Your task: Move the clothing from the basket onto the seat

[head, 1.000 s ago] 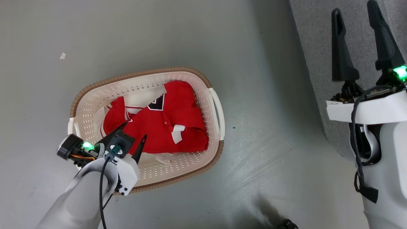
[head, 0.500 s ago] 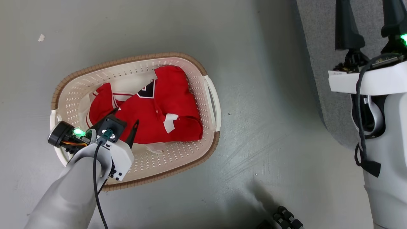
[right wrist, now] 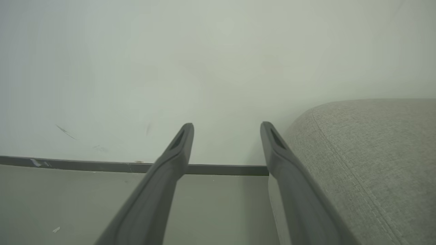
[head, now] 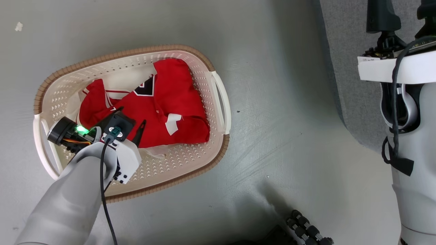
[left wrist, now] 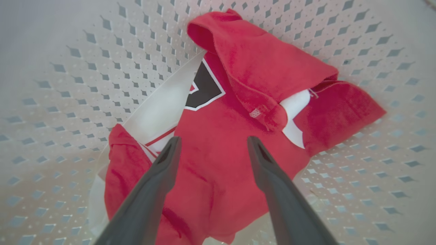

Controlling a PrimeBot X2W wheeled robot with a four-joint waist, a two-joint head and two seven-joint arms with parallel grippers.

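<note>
Hovering wide open and empty, the left gripper (left wrist: 213, 143) pointed at the red clothing (left wrist: 245, 75) heaped just ahead of it inside the basket (head: 170, 160); a good grab likely meant pinching a thick central fold, clear of the perforated wall beneath.

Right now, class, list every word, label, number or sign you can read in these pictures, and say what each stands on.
No text can be read here.
Black white-edged emblem on the bright red soft garment: no legible letters.
Small stitched tag on the same garment: too blurred to read.
Small printed marking on the right arm's white cuff: too small to read.
</note>
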